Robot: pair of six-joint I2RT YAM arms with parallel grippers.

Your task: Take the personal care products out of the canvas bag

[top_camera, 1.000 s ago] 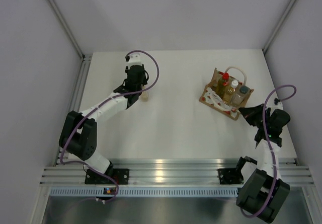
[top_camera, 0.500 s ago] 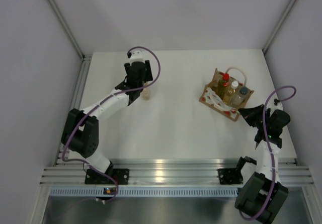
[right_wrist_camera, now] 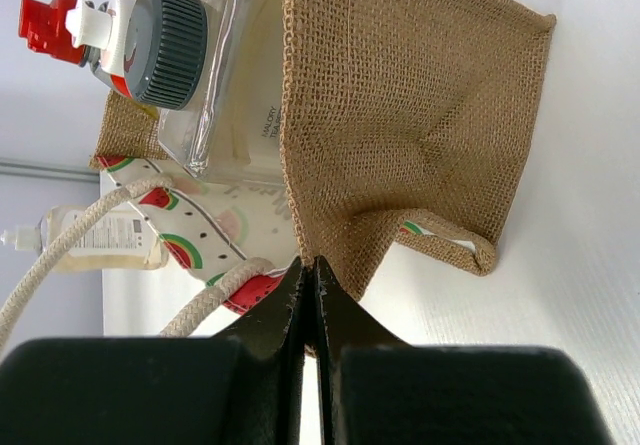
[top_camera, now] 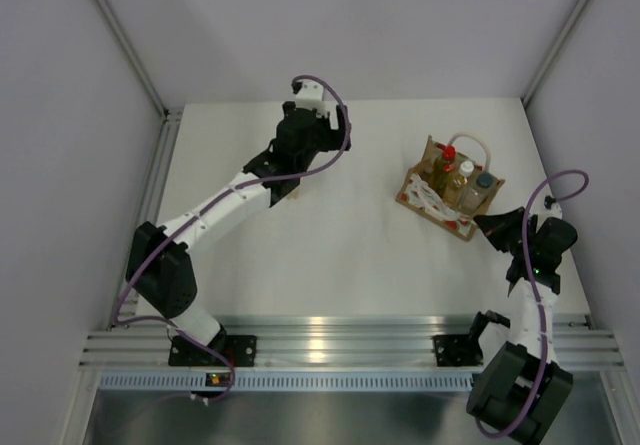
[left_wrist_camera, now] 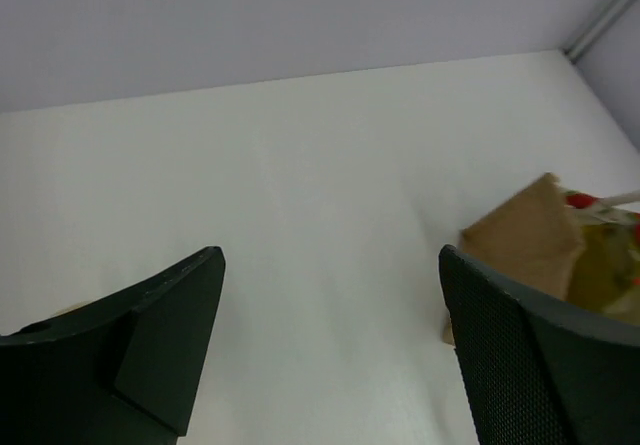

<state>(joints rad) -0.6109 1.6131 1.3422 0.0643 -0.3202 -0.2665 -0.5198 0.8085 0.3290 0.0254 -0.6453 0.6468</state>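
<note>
The canvas bag (top_camera: pixel 425 197) stands at the right of the table, its brown side (right_wrist_camera: pixel 420 95) close in the right wrist view. Inside it stand a yellow bottle with a red cap (top_camera: pixel 449 152), an amber bottle with a white cap (top_camera: pixel 465 170) and a clear bottle with a grey cap (top_camera: pixel 485 180). My right gripper (top_camera: pixel 490 223) is shut on the bag's canvas edge (right_wrist_camera: pixel 310 265). Another amber bottle (right_wrist_camera: pixel 95 237) stands on the table to the left of the bag; the left arm covers it from above. My left gripper (top_camera: pixel 335 125) hovers open and empty (left_wrist_camera: pixel 330 255), facing the bag (left_wrist_camera: pixel 525 245).
Grey walls close in the table on the left, back and right. An aluminium rail (top_camera: pixel 330 340) runs along the near edge by the arm bases. The bag's white rope handles (right_wrist_camera: pixel 70 255) loop out on its printed side.
My left gripper opened wider above the amber bottle at the table's left, and rose up and to the right, away from it. The right gripper and the bag stayed still.
</note>
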